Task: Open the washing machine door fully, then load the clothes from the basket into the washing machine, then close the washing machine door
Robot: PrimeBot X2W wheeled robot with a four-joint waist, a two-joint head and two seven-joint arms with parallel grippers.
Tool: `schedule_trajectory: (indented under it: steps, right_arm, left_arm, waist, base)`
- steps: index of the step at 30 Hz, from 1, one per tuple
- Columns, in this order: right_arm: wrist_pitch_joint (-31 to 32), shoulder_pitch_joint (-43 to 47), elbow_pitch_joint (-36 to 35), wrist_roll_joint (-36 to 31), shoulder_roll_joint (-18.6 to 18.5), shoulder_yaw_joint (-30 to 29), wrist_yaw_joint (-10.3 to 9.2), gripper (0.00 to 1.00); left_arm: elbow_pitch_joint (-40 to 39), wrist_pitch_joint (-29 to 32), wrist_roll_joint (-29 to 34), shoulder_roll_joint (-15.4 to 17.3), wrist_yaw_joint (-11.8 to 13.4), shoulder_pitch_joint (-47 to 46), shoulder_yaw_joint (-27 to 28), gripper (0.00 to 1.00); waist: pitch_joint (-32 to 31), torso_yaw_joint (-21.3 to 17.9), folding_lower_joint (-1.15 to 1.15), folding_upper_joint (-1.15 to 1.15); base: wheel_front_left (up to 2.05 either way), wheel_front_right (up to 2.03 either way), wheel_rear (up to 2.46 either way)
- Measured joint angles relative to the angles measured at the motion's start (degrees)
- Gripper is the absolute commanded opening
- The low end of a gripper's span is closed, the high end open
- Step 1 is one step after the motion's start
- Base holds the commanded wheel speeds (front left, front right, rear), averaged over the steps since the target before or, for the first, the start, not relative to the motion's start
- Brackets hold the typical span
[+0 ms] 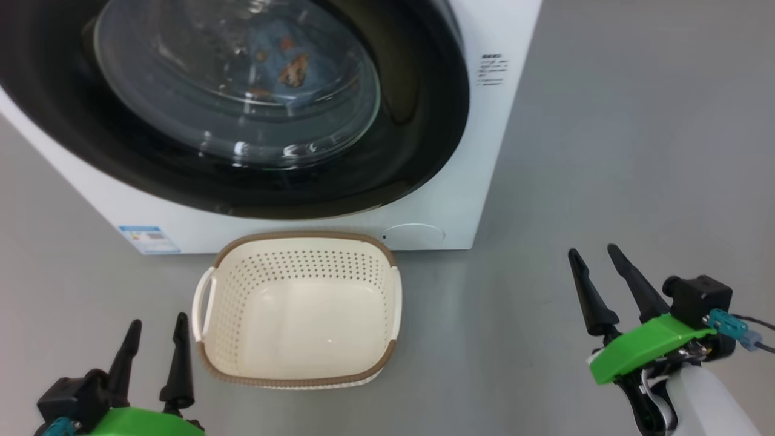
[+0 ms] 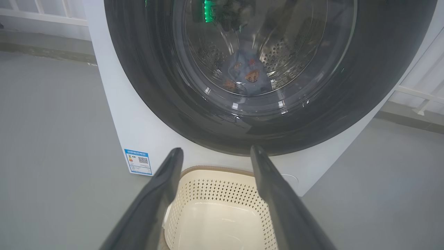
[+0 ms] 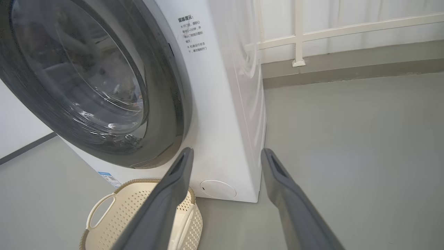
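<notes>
Two pairs of jaws spread wide, gripping nothing: left gripper (image 1: 158, 321) at 8 o'clock of the basket (image 1: 303, 235), right gripper (image 1: 592, 251) at 3 o'clock, well apart from it. Shut flat on the washing machine (image 1: 496, 151): the washing machine door (image 1: 424, 121), with clothes (image 1: 290, 66) seen behind its glass. Basket on the floor (image 1: 636, 151) at 6 o'clock of the door.

The washing machine door (image 1: 424, 121) — top cut off; clothes (image 1: 290, 66) blur behind glass; blue label (image 1: 148, 239) — print unreadable.
</notes>
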Motion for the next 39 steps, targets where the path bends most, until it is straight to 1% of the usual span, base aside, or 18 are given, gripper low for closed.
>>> schedule_trajectory:
  steps: [11,18,27,39]
  right_arm:
    - [0.4,6.0,-1.3,-0.4,-0.3,-3.8,0.00,1.00]
    - [0.4,8.5,-1.8,-0.4,-0.3,-4.9,0.00,1.00]
    - [0.4,9.7,-2.4,-0.4,-0.4,-5.7,0.00,1.00]
    - [0.4,9.8,-2.5,-0.4,-0.3,-6.0,0.00,1.00]
  left_arm:
    - [0.2,0.0,1.1,0.6,0.0,2.4,2.1,1.00]
    - [0.3,0.0,1.2,0.6,0.0,3.3,3.1,1.00]
    - [0.4,0.0,1.3,0.6,0.0,5.0,3.0,1.00]
    - [0.7,0.0,1.1,0.9,0.0,5.2,2.7,1.00]
  waist:
    - [-2.7,-4.6,0.00,0.00]
    - [-4.2,-6.4,0.00,0.00]
    - [-5.0,-7.8,0.00,0.00]
    - [-6.0,-7.8,0.00,0.00]
  base:
    - [0.00,0.00,0.00]
    - [0.00,0.00,0.00]
    - [0.00,0.00,0.00]
    - [0.00,0.00,0.00]
